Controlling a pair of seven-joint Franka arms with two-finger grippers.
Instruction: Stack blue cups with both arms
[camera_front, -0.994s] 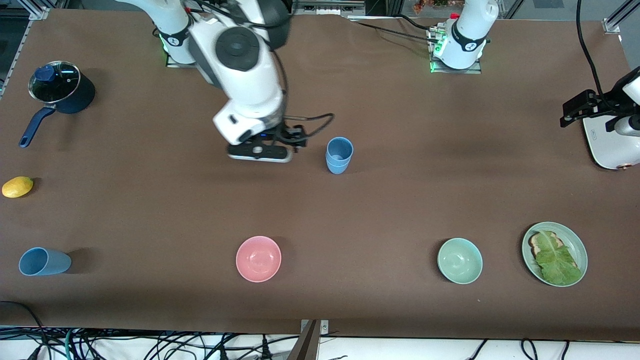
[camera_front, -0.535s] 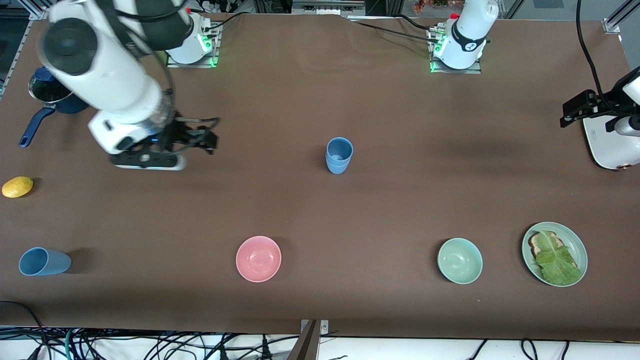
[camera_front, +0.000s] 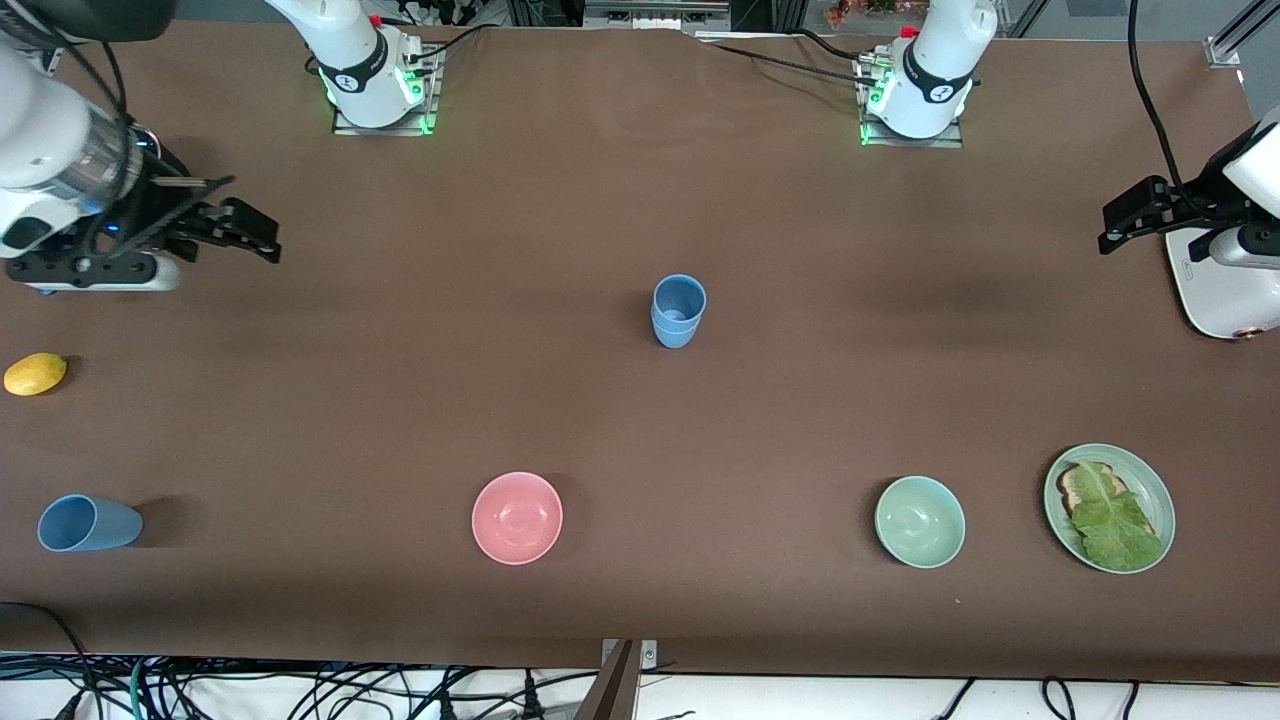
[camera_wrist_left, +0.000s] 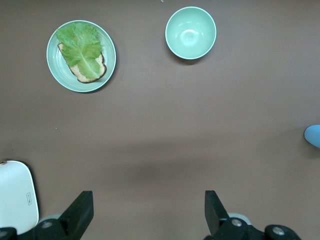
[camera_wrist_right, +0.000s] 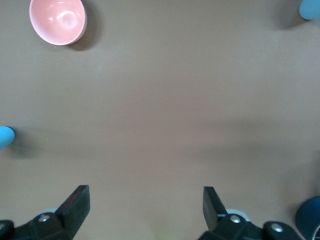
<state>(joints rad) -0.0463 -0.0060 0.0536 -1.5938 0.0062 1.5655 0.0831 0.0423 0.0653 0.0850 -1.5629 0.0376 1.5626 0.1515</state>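
Two blue cups (camera_front: 679, 310) stand nested upright at the table's middle. Their edge shows in the left wrist view (camera_wrist_left: 313, 136) and the right wrist view (camera_wrist_right: 5, 136). A third blue cup (camera_front: 88, 523) lies on its side near the front camera at the right arm's end; it also shows in the right wrist view (camera_wrist_right: 310, 9). My right gripper (camera_front: 245, 230) is open and empty, up over the right arm's end of the table (camera_wrist_right: 145, 200). My left gripper (camera_front: 1125, 215) is open and empty over the left arm's end (camera_wrist_left: 147, 212).
A pink bowl (camera_front: 517, 517), a pale-green bowl (camera_front: 919, 521) and a green plate with lettuce on bread (camera_front: 1109, 507) lie along the near edge. A lemon (camera_front: 35, 373) lies at the right arm's end. A white appliance (camera_front: 1225, 290) stands under the left gripper. The navy saucepan (camera_wrist_right: 309, 217) shows in the right wrist view.
My right arm has swung away from beside the nested cups to its own end of the table, with its gripper empty. The left gripper shifted slightly. The cups have not moved.
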